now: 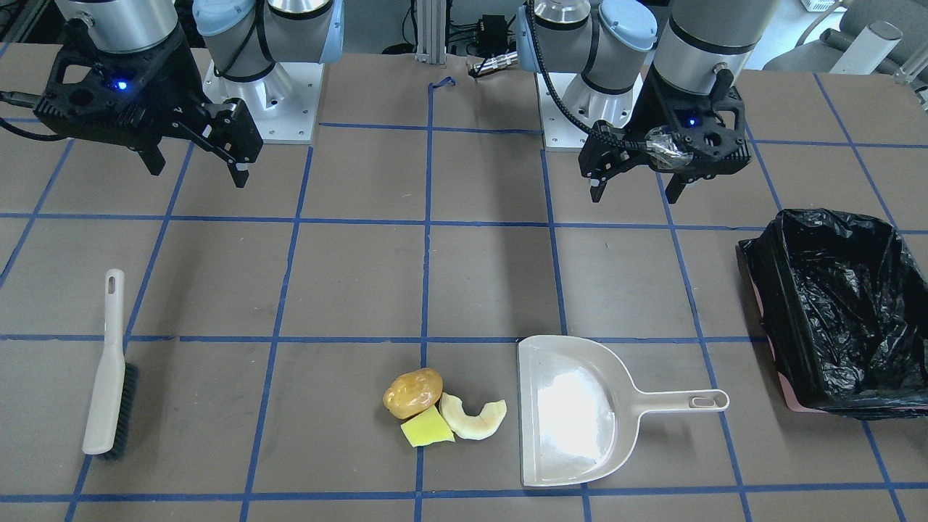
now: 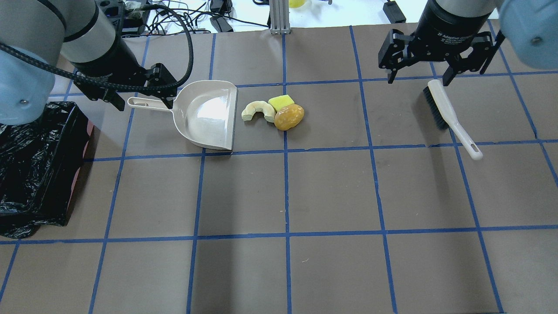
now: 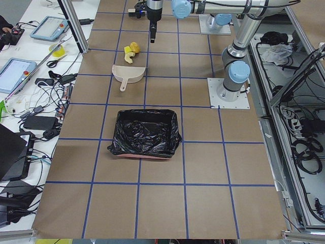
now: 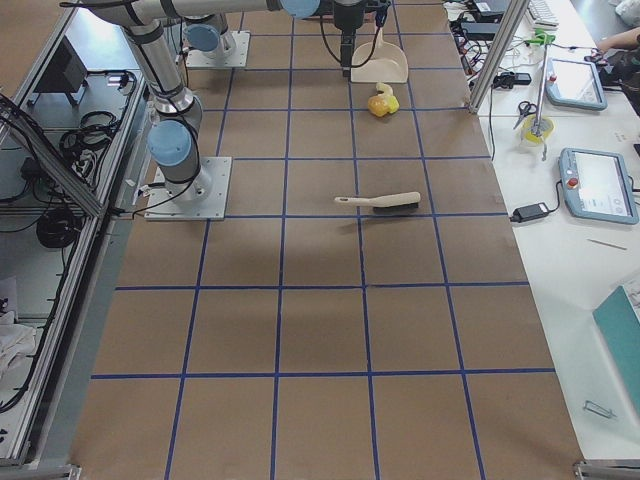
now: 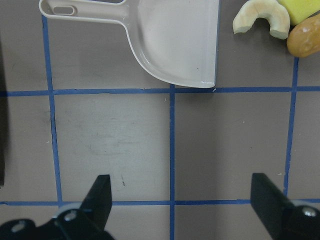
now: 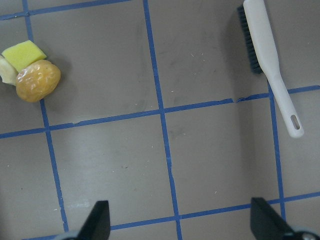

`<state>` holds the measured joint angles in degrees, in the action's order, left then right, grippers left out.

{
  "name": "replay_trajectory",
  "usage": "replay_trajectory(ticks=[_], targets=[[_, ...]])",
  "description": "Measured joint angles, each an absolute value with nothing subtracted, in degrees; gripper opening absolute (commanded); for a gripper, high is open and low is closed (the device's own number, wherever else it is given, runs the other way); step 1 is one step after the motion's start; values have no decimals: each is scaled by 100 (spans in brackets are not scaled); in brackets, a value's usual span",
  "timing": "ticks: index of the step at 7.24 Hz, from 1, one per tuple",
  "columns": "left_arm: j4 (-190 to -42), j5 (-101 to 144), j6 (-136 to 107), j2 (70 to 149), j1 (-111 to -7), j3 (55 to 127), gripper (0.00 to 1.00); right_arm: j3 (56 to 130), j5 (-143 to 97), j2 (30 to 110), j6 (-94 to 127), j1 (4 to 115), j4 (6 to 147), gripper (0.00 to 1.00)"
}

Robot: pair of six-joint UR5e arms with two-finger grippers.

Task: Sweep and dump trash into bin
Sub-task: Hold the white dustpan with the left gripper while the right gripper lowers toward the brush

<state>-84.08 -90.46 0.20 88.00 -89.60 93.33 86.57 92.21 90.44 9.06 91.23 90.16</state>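
The trash lies together on the table: a golden-brown lump (image 1: 413, 392), a yellow wedge (image 1: 426, 431) and a cream crescent (image 1: 475, 417). A beige dustpan (image 1: 573, 409) lies beside them, its open mouth facing them. The black-lined bin (image 1: 844, 312) stands beyond the dustpan's handle. A beige brush (image 1: 109, 370) lies on the other side. My left gripper (image 1: 636, 196) is open and empty above the table near the dustpan handle (image 2: 144, 103). My right gripper (image 1: 197, 175) is open and empty, above the table near the brush (image 2: 449, 115).
The table is brown with a blue tape grid (image 2: 285, 192). The two arm bases (image 1: 264, 101) (image 1: 580, 109) are bolted at the robot's edge. Cables and an aluminium post (image 2: 277, 17) sit beyond the far edge.
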Motion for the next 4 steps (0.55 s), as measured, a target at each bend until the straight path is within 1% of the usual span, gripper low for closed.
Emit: replay_trajectory(ticks=[4], targets=[[-8411,-9072,19,8789,-8955,9337,100,8661,9234,9059,948,9116,9067,100]])
